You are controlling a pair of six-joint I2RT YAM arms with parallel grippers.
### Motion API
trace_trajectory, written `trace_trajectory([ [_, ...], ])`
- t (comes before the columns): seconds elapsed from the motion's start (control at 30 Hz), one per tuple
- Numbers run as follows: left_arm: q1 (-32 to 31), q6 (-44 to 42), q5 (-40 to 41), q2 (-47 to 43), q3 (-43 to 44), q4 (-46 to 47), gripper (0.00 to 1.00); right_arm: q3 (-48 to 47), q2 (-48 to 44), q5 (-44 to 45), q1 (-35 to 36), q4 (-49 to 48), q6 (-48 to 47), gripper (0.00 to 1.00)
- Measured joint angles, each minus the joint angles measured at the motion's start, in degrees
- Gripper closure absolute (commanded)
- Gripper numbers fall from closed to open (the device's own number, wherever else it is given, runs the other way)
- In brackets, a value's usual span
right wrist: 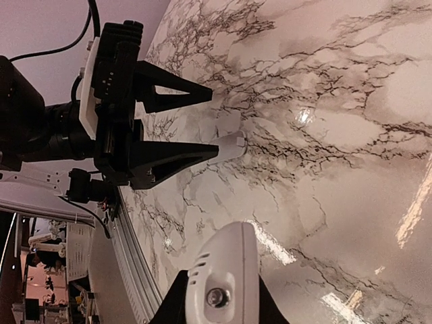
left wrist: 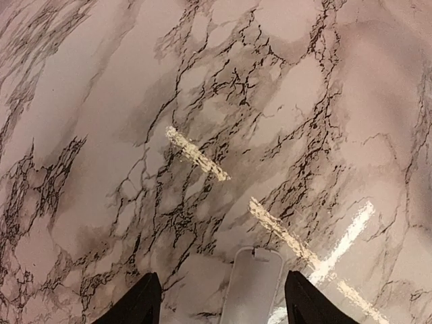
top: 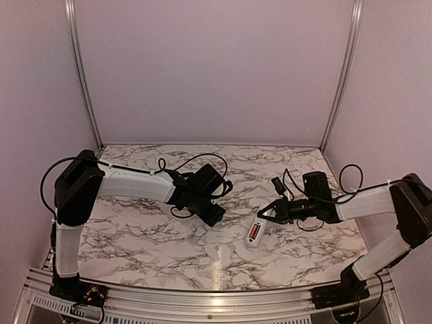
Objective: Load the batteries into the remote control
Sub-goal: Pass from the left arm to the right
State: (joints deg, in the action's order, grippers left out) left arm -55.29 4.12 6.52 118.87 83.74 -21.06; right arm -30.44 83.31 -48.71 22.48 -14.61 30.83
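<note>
The left gripper [right wrist: 214,121], left of centre over the counter [top: 155,243], stands open. Its fingers sit on either side of a thin white strip [left wrist: 253,290] that lies flat. To its right, apart from it, the right gripper [top: 268,214] is closed on the far end of the remote control [top: 257,227]. The remote's long axis runs roughly near to far, with the free end pointing near and slightly left. An orange battery [top: 253,235] shows lengthwise in its open back.

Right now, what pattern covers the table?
Table: white marble, dark veins; best in left wrist view.
</note>
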Motion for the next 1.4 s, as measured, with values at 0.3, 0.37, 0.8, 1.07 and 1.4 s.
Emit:
trace_trajectory([
  [0.3,0.0,-2.01,-0.59,3.39,1.95,-3.91,0.39,0.0,5.09,1.44,2.64,-2.95,1.09,0.96],
  [0.37,0.0,-2.05,-0.81,3.76,2.43,-4.48,0.39,0.0,6.21,1.57,3.52,-3.78,1.77,0.95],
  [0.8,-0.26,3.32,-2.51,-12.94,-15.76,4.61,0.13,-0.28,10.14,3.21,6.86,-12.33,8.41,0.95],
  [1.07,-5.07,10.73,-6.82,-19.02,-17.7,16.48,0.13,-0.28,10.23,5.73,9.16,-17.86,13.7,0.95],
  [1.4,-10.45,14.43,-6.64,-6.75,-10.82,16.85,0.24,-0.28,10.21,6.27,10.12,-21.27,17.35,0.95],
])
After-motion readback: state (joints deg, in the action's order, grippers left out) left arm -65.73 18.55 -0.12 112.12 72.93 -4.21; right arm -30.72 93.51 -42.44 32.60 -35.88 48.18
